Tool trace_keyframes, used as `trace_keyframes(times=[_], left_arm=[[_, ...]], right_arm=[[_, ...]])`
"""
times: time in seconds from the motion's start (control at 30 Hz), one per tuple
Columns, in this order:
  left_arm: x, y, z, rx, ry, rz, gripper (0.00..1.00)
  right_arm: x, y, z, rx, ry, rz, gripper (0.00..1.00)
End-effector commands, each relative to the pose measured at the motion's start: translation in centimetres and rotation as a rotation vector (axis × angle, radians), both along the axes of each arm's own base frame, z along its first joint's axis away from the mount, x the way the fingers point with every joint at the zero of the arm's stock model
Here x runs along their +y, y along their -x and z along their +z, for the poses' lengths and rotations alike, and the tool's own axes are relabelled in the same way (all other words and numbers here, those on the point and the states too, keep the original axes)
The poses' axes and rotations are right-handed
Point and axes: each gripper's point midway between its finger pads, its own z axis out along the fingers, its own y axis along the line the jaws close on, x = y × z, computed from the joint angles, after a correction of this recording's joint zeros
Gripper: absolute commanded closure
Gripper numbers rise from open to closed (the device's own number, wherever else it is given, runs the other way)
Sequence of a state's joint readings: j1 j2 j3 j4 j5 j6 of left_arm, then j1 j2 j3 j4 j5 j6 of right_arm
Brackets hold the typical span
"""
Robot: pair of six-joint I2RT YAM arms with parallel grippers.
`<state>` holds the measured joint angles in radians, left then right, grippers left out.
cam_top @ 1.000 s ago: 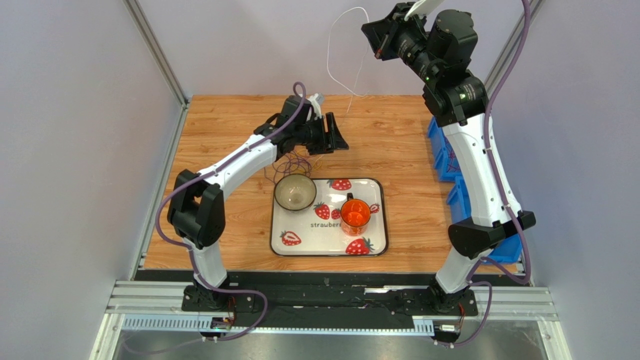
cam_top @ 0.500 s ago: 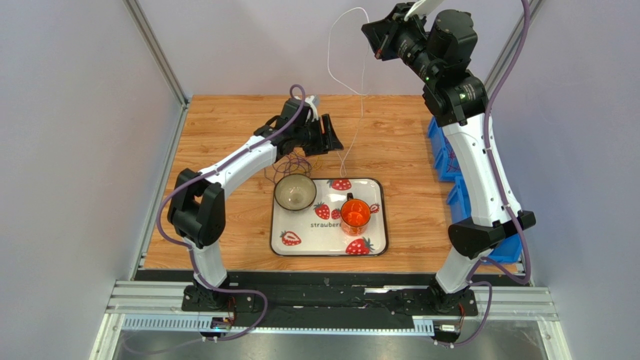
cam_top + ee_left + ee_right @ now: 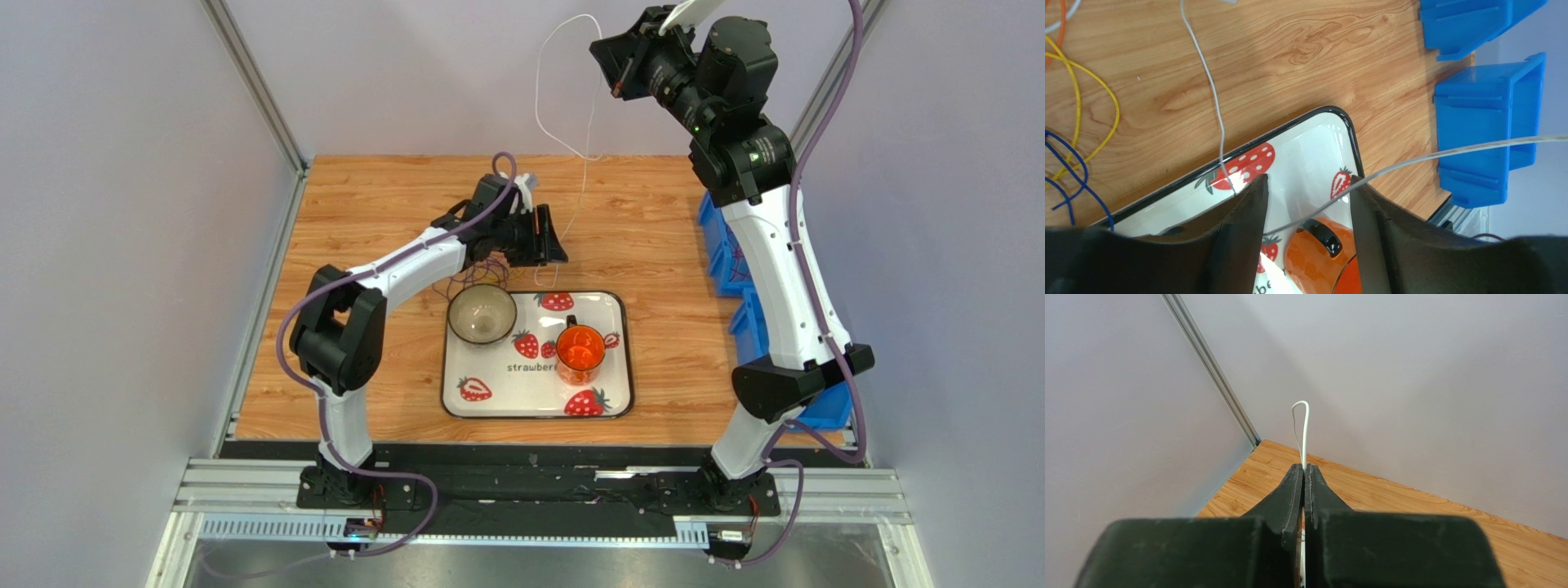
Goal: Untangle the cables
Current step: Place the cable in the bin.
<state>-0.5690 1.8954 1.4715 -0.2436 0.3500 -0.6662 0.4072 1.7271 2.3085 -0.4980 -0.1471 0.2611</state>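
The right claw point(image 3: 1303, 471), raised high beyond the table's far edge, is pressed together on a white cable point(image 3: 537, 92). The cable's loop pokes out past the claw's tips, and its long run hangs steeply down toward the left claw point(image 3: 1306, 184). That lower claw stands spread above the table just behind the middle of the strawberry tray's far edge with a strand crossing the gap between its fingers, so it looks the nearer one to take hold. The other purple and yellow cables point(image 3: 478, 267) lie heaped back under its wrist.
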Motion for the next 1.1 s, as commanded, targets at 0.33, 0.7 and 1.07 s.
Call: trace_keyframes(times=[0.33,0.7,1.07], left_arm=[[-0.2,-0.3,5.5,-0.11,-0.023,-0.012,1.0],[2.1,2.0,15.4,-0.175,0.003,0.03,1.0],[1.4,2.1,22.0,-0.231,0.129,0.033,1.0]], right_arm=[[-1.6,0.2,-1.3,0.006,0.055,-0.068,1.0],[-4.1,-0.6,-6.4,0.131,0.184,-0.199,1.0],[-0.5,3.3,-13.4,0.242,0.15,0.063,1.0]])
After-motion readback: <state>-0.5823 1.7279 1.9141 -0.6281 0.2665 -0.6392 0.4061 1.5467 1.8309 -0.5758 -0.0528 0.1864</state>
